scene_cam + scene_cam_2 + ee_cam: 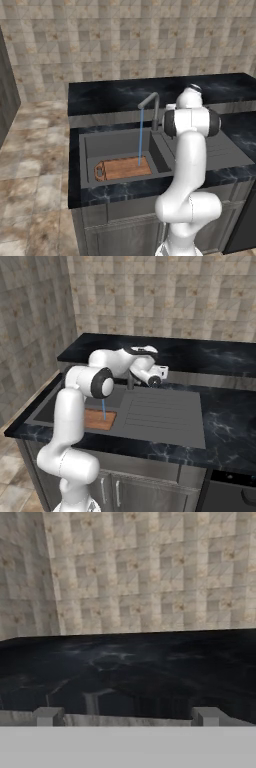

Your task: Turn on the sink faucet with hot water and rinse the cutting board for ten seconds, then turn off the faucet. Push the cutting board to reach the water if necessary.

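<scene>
The grey sink faucet [156, 109] stands behind the dark sink [107, 142], its spout bent over the basin. A thin light-blue stream of water [140, 137] falls from it onto the right end of the reddish-brown cutting board [122, 168], which lies flat on the basin floor with its handle hole to the left. From the right the water [103, 408] hits the cutting board [99, 419] too. My gripper [163, 374] hovers right of the faucet's stem, facing the back wall. In the hand view its fingertips [47, 716] stand wide apart, so the gripper [126, 717] is open and holds nothing.
The ribbed drainboard [161, 408] lies right of the basin in the black marbled counter [227, 421]. A raised black ledge [130, 667] and a tiled wall [150, 572] lie behind the sink. My own arm [190, 165] hides part of the drainboard in the left base view.
</scene>
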Controlling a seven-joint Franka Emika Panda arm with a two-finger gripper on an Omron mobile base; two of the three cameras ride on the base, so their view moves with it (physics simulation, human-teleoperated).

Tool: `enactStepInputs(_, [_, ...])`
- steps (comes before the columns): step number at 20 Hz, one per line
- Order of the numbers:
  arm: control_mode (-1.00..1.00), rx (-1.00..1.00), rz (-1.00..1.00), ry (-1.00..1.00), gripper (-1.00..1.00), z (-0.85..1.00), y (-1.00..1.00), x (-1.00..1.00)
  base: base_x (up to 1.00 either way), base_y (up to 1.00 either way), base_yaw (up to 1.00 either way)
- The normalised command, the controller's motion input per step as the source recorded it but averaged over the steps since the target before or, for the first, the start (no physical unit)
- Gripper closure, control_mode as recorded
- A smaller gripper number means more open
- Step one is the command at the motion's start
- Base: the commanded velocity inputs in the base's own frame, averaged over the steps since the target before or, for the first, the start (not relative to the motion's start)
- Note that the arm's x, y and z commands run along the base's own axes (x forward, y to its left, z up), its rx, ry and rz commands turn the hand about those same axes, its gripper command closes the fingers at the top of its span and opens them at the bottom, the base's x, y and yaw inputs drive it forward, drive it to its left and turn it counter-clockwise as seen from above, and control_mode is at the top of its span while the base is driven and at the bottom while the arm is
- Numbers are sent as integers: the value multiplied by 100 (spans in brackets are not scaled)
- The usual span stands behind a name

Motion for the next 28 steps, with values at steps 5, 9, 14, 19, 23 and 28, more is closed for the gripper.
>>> enactStepInputs(5, [-100, 0, 0, 10, -100, 47, -11, -9, 0, 0, 0])
enactStepInputs(9, [-100, 1, 0, 11, -100, 36, -19, -28, 0, 0, 0])
enactStepInputs(14, [-100, 2, 0, 12, -100, 33, -26, -36, 0, 0, 0])
enactStepInputs(19, [-100, 0, 0, 11, -100, 3, -23, -49, 0, 0, 0])
enactStepInputs(23, [-100, 0, 0, 10, -100, -1, -6, -38, 0, 0, 0])
enactStepInputs(28, [-100, 0, 0, 6, -100, -10, 0, -23, 0, 0, 0])
